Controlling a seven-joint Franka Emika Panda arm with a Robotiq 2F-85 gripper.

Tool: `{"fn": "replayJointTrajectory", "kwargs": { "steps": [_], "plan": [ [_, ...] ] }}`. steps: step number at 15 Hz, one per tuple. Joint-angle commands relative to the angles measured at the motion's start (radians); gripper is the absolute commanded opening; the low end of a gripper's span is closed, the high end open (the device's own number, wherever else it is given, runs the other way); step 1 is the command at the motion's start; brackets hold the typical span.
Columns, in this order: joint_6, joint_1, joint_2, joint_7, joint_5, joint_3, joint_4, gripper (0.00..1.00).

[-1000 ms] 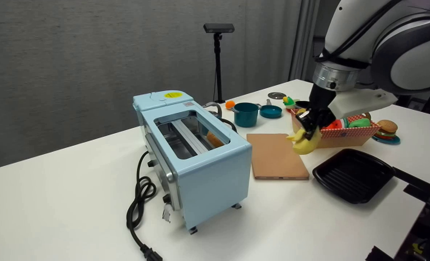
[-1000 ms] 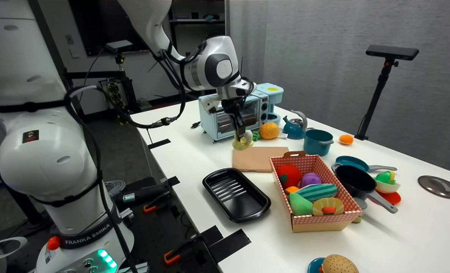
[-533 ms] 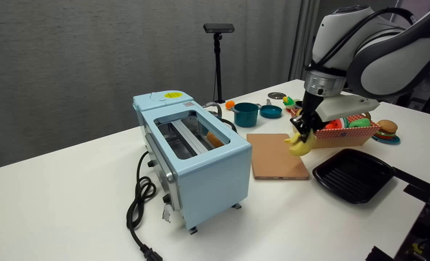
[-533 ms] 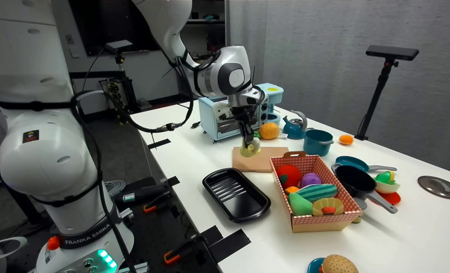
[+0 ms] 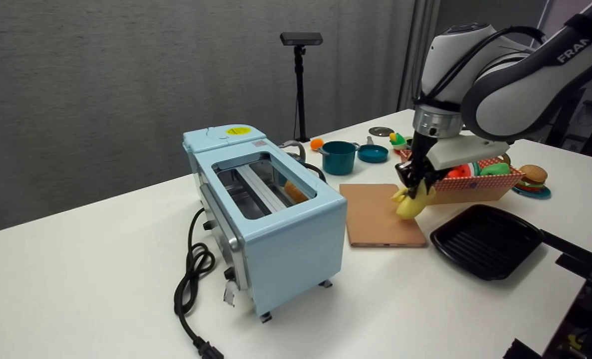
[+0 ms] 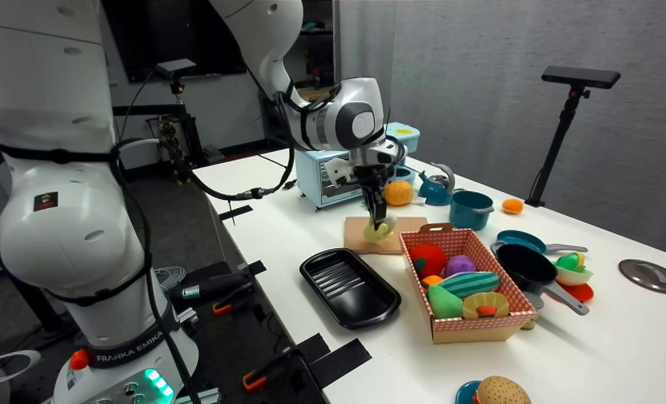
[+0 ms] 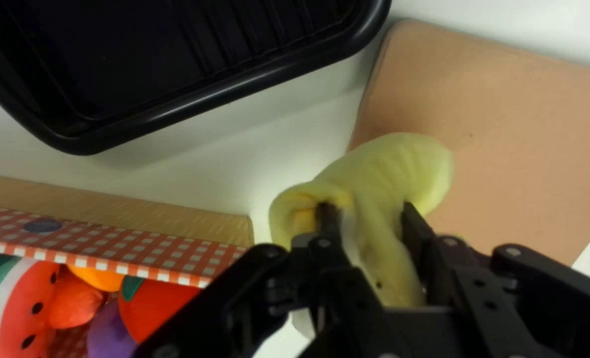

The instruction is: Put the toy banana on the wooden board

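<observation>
The toy banana is soft-looking and yellow, with peel-like flaps. My gripper is opening around it, one finger on each side, as the wrist view shows. The banana is between the fingers and covers part of the board's edge in the wrist view. The wooden board is flat and light brown, on the table beside the toaster. In an exterior view the banana hangs from the gripper over the board. I cannot tell whether it touches the board.
A black grill pan and a checked box of toy food stand close to the board. A light-blue toaster stands on its other side. A teal pot, a kettle and a toy orange are farther back.
The gripper has moved down and over the board with the banana in its fingers. In an exterior view the banana has shifted left and lower. The other objects stay in place.
</observation>
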Motion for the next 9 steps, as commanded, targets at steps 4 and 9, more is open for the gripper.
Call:
{"fn": "replayJointTrajectory", "kwargs": {
  "steps": [4,9],
  "plan": [
    [-0.019,0.018,0.024,-0.072,0.028,-0.054,0.034,0.87],
    [-0.022,0.025,0.032,-0.074,0.027,-0.060,0.038,1.00]
  ]
}}
